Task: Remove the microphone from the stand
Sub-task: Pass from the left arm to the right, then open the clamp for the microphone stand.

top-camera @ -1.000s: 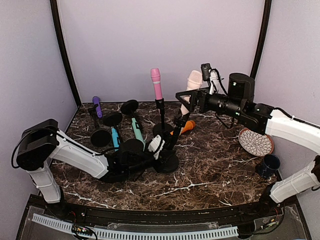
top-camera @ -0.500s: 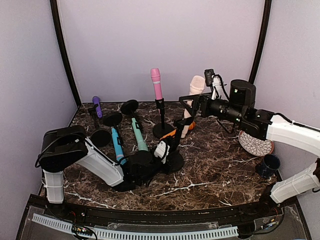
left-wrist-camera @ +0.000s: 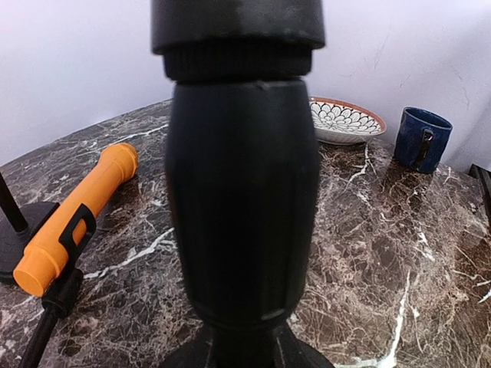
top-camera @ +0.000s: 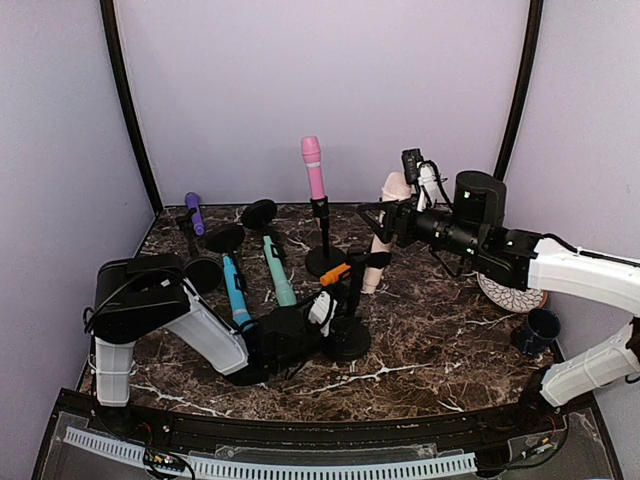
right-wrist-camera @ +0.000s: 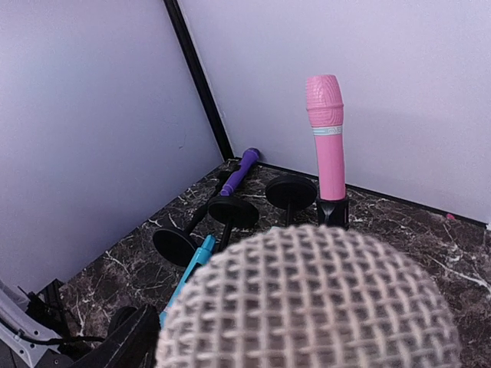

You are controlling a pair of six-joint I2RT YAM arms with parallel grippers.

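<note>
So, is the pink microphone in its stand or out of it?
In, and upright. The pink microphone rises nearly vertical from the clip atop its black stand.

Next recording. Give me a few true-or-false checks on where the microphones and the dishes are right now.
1. The pink microphone stands upright in a stand. True.
2. The orange microphone lies flat on the marble tabletop. True.
3. The dark blue mug stands on the patterned plate. False: it stands on the tabletop beside the plate.
4. The right end effector is at the upper part of the cream mesh-headed microphone. True.
</note>
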